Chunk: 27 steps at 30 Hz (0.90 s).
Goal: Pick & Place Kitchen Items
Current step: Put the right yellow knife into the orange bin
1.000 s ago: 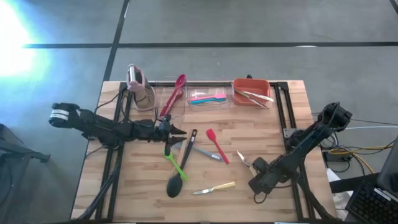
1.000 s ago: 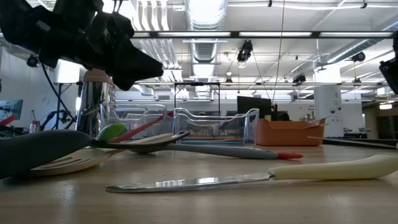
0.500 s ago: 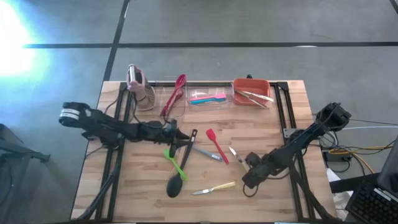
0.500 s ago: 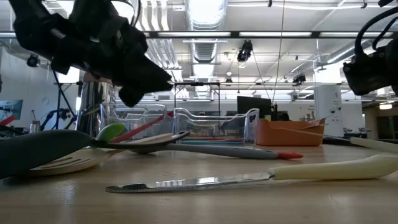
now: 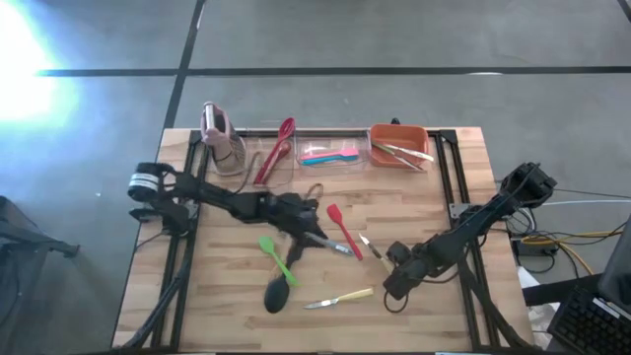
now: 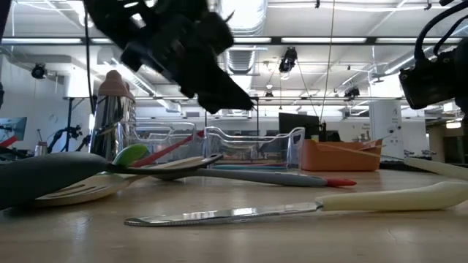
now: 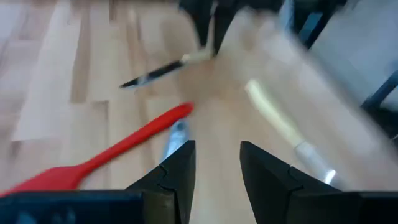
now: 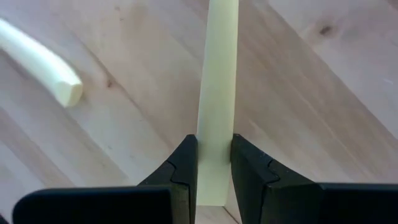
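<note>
Fingers of the right gripper pinch a pale knife handle; lift slowly (keep it level); left gripper hovers part open beside the red spatula.

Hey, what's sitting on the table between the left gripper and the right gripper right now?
In the high view, the red spatula lies between the left gripper and the right gripper, which is shut on a pale-handled knife.

Two matte black jointed arms; left arm has white band near base; blocky dark fingers.
</note>
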Available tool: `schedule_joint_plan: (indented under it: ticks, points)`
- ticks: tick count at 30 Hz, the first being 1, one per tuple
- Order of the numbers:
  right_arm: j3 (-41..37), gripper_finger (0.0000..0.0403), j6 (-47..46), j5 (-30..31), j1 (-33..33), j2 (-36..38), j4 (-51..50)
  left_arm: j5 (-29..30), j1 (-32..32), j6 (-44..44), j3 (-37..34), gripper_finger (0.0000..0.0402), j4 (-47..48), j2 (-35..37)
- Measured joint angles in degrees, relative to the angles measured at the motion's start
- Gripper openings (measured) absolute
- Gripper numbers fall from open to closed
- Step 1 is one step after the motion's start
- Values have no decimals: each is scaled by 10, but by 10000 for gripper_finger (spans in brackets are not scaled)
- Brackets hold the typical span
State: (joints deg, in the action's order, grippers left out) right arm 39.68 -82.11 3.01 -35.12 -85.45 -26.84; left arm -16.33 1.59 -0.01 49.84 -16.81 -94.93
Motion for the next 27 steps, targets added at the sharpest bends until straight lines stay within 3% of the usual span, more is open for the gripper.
schedule_joint_plan:
  ticks: [3, 13, 16, 22, 27]
  points:
    - [0, 56, 17, 0, 3, 0, 8, 31, 0, 72, 71, 128, 94, -31]
    - [-2, 56, 56, 2, 16, 1, 7, 59, 6, 204, 219, 129, 231, -124]
    - [-2, 56, 65, 1, 20, 1, 11, 116, 16, 247, 248, 129, 248, -144]
    - [-6, 56, 78, -2, 22, 1, 38, 311, 46, 355, 268, 163, 229, -172]
    - [-6, 56, 82, -14, 22, 1, 38, 381, 65, 387, 267, 211, 196, -188]
